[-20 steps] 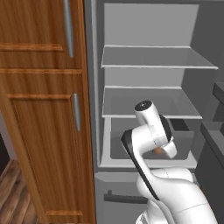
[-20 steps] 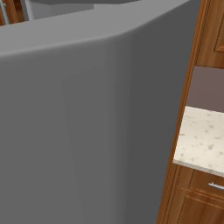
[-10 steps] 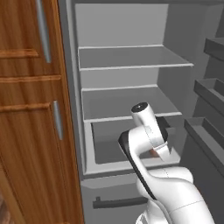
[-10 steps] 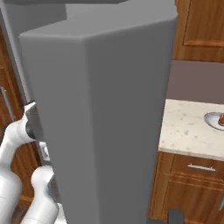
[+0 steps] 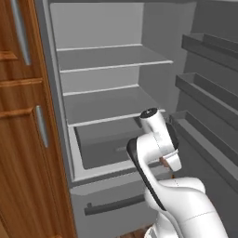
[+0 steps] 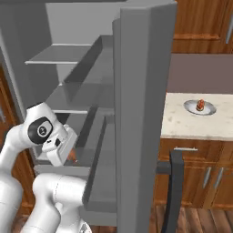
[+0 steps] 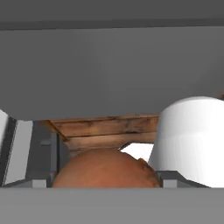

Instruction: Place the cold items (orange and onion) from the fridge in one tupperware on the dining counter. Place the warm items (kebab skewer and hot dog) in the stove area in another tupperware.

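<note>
Views swing since a second ago, so the base is turning beside the fridge (image 5: 116, 93); gripper (image 7: 105, 186) clamped on the onion (image 7: 105, 168), pulled clear of its shelves; one cold item is headed for the dining counter.

The fridge (image 5: 107, 93) stands open ahead of the arm, with a tall cabinet (image 5: 23, 139) adjoining at its 9 o'clock. Inside, two shelves (image 5: 109, 58) sit one above the other, and a drawer (image 5: 102, 144) lies below the lower shelf. The fridge door (image 6: 141, 113) stands swung out at 3 o'clock, its door racks (image 5: 209, 88) stacked one above another. The gripper (image 6: 72, 157) hangs in front of the drawer, between fridge body and door, with the onion (image 7: 105, 168) between its fingers. Beyond the door, at 3 o'clock, lies a counter (image 6: 200, 123); a plate (image 6: 200, 107) rests on it, carrying a small item too small to identify.
</note>
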